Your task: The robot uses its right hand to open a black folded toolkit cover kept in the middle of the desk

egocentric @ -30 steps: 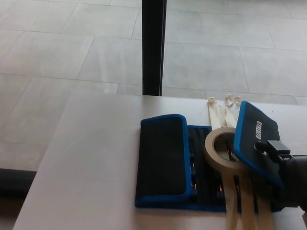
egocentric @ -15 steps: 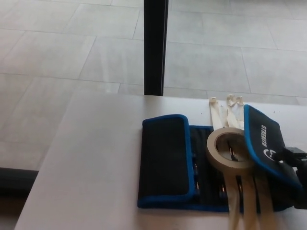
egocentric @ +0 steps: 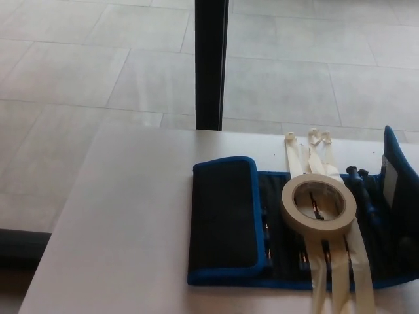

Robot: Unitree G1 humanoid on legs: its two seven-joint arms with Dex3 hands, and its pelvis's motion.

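In the head view, the black toolkit cover (egocentric: 262, 229) is seen on the near right of the pale worktop (egocentric: 118, 222). Its right flap (egocentric: 399, 190), held half raised a second ago, has now been swung out to the right picture edge, so the tool handles (egocentric: 361, 186) inside are uncovered. The left flap (egocentric: 224, 216) is still folded over the middle. No robot hand is shown now; whether it is released or clenched cannot be told. The opening is judged partly done. A roll of masking tape (egocentric: 319, 204) lies on the cover, with tape strips (egocentric: 330, 275) stuck across it. Beyond the worktop, grey floor tiles (egocentric: 98, 59) and a black post (egocentric: 211, 62) are seen.
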